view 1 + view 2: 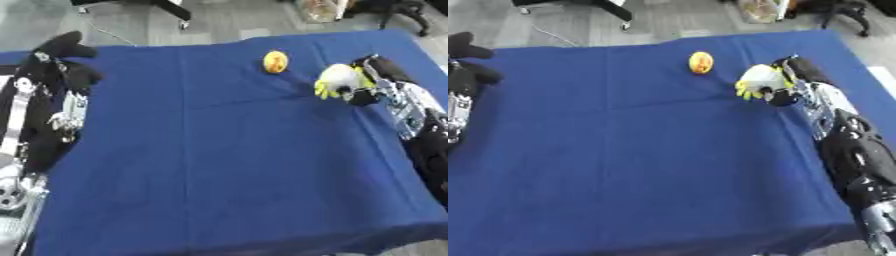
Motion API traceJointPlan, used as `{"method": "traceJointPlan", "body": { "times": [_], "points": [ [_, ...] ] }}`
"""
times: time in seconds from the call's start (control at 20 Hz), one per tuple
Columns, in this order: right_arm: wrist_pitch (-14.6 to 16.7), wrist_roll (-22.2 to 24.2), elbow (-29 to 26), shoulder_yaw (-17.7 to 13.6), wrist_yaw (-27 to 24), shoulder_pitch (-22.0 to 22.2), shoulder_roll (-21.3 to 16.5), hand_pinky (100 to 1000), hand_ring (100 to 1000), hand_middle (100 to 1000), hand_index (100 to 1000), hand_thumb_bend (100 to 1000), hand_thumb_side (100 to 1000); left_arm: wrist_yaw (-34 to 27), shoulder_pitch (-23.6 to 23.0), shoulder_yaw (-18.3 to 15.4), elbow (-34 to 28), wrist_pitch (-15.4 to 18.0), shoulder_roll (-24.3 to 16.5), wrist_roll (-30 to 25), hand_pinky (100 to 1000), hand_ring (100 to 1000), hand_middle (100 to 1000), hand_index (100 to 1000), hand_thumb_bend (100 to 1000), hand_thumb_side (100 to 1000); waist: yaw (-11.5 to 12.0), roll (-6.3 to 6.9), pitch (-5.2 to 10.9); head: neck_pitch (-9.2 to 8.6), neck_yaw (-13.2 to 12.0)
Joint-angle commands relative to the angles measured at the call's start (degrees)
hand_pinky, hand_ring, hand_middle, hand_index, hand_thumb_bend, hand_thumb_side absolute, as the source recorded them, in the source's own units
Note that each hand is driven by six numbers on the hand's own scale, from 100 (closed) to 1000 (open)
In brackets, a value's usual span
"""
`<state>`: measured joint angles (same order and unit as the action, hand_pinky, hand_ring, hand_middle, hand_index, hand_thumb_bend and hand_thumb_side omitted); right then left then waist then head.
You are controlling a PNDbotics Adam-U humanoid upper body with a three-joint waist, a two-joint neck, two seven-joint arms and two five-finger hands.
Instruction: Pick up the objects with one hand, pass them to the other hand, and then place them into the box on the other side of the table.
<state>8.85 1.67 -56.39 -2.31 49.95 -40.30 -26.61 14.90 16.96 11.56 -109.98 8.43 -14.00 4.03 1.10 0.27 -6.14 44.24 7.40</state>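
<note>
A white and yellow object (337,81) sits in the right hand (374,80), at the far right side of the table (219,150). The hand's fingers curl round it from the right and behind, so the object's pale rounded body faces left and its yellow part sticks out low on the side away from the palm. Whether the object touches the blue cloth or is lifted just clear of it cannot be told.

A second thing, a small round yellow-orange object (701,62), lies on the cloth near this hand, to its left and a little farther from the robot. It is apart from the hand and from the held object, with bare cloth between them.

The left hand (66,47) shows at the far left edge of the table, well apart from both objects. It holds nothing that can be seen, and how far its fingers are spread cannot be told; it reads only as a dark shape above the forearm.

Count: two small objects, one held and one lying free; two hands.
</note>
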Motion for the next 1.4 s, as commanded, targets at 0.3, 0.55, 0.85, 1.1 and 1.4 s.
{"method": "traceJointPlan", "body": {
  "times": [0.3, 0.55, 0.85, 1.1, 1.4],
  "points": [
    [3.4, 2.4, -20.2, 4.9, -7.1, 2.5, 2.0, 654, 189, 111, 277, 100, 100, 0.7, 0.6, 0.0, 0.0, 0.2, -0.1, -1.4, 619, 584, 678, 881, 100, 687, -0.2, -0.1, 0.65, -0.12, -0.7],
    [4.7, 6.0, -31.2, 8.5, -12.1, 6.1, 7.9, 645, 194, 104, 270, 100, 100, 1.5, 0.9, 0.4, 0.5, 0.1, -0.5, -3.4, 623, 585, 680, 881, 100, 676, -0.5, 0.17, 0.45, -0.12, -1.7],
    [5.3, 11.4, -40.4, 12.3, -17.1, 10.0, 15.7, 639, 200, 102, 266, 100, 100, 4.4, 1.2, 1.2, 0.3, 0.1, -2.1, -9.1, 631, 586, 681, 886, 100, 694, -0.9, 0.75, 0.2, -0.12, -3.5],
    [6.0, 15.8, -44.5, 15.7, -20.6, 11.8, 18.7, 635, 200, 100, 264, 100, 100, 8.1, 1.3, 2.1, 0.6, 0.1, -2.8, -14.4, 647, 602, 701, 901, 100, 698, -1.3, 1.04, 0.04, -0.12, -4.5],
    [6.1, 18.8, -46.4, 17.6, -23.0, 13.0, 20.2, 632, 199, 100, 262, 100, 100, 13.6, 1.5, 3.3, 0.7, 0.7, -3.1, -19.5, 676, 633, 730, 914, 274, 671, -1.6, 1.31, -0.08, -0.12, -4.7]
  ]
}}
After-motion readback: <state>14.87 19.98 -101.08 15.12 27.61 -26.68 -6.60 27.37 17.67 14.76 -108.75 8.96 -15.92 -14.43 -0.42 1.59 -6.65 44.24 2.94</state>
